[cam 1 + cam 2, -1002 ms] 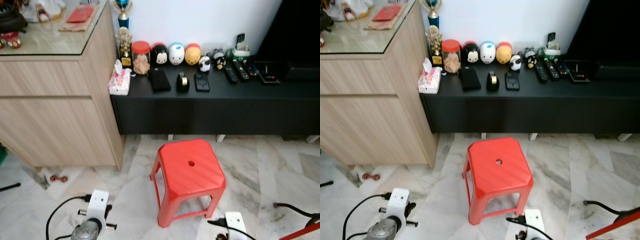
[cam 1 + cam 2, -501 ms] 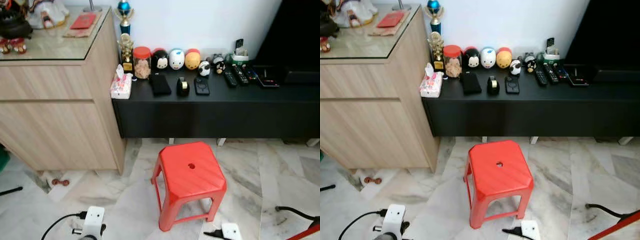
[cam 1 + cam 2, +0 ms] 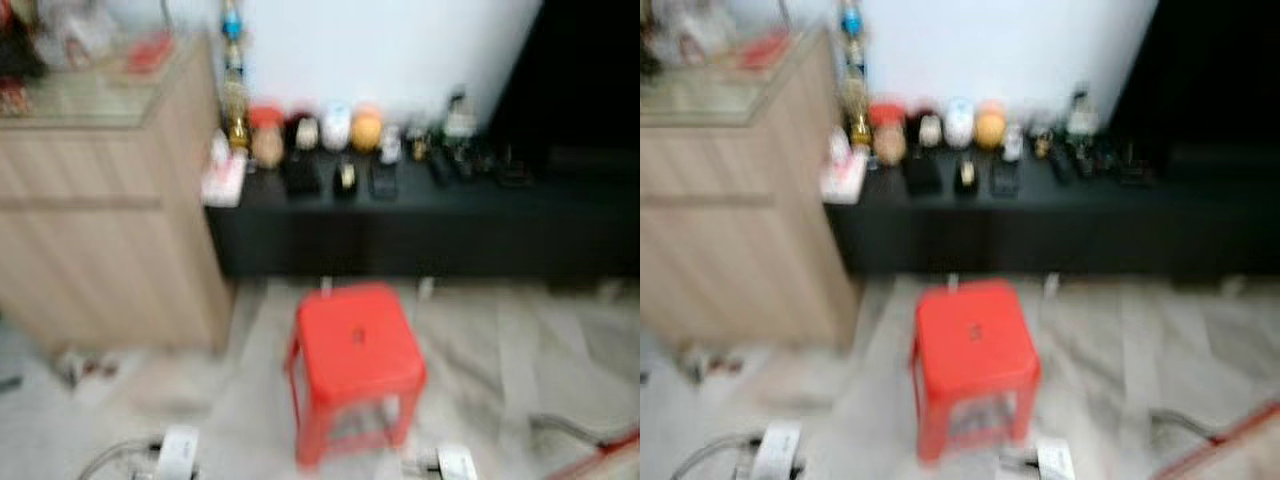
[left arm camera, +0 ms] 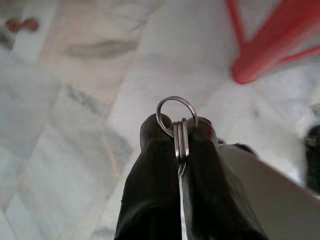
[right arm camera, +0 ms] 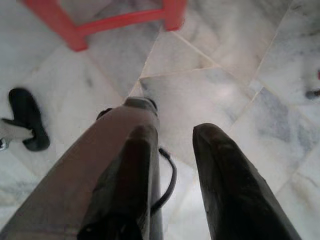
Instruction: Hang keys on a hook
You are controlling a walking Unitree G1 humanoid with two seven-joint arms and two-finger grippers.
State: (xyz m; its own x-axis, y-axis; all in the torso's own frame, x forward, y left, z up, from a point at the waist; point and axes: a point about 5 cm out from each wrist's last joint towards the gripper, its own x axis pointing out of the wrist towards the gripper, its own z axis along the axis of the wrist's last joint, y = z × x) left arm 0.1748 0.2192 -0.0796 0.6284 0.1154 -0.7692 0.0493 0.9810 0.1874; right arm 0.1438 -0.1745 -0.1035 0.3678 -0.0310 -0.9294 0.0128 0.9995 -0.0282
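Steel key ring [image 4: 176,116] and the flat keys [image 4: 180,137] under it sit pinched between the two black fingers of the left gripper [image 4: 177,132], held low over the marble floor [image 4: 65,165] just beside the red stool [image 3: 355,355]. The right gripper [image 5: 172,135] hangs near the same stool with its fingers spread and nothing between them. Beyond the stool stand a black low surface [image 3: 420,215] lined with small toys and remotes and, at its end, a wooden cabinet [image 3: 105,230]; both head views are blurred, and no hook can be made out. The pinch takes the flat faces of the keys, but a jolt while walking could let them slide out onto the floor. With the hook unlocated, the ring could also miss it.
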